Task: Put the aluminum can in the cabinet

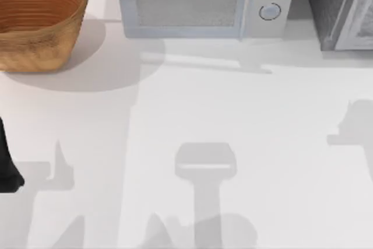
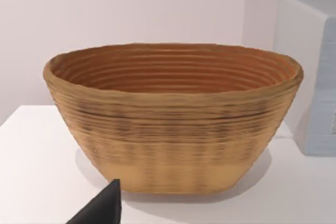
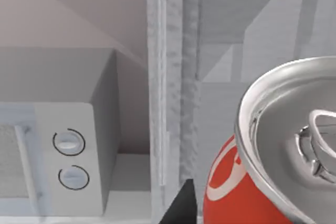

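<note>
beside the cabinet [image 3: 173, 77], end effector-held aluminum can [image 3: 262, 171]

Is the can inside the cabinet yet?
Cannot tell. In the right wrist view the aluminum can sits close to the camera beside the cabinet frame, top up; whether it is inside is unclear.

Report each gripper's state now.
Left gripper: cannot be told; it faces the basket.
Right gripper: cannot be told; the can sits close against it, by the cabinet.

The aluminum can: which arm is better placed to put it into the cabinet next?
Right. In its wrist view the aluminum can sits close beside its tool, with the cabinet just ahead. The left arm is by the basket, at the table's far left.
</note>
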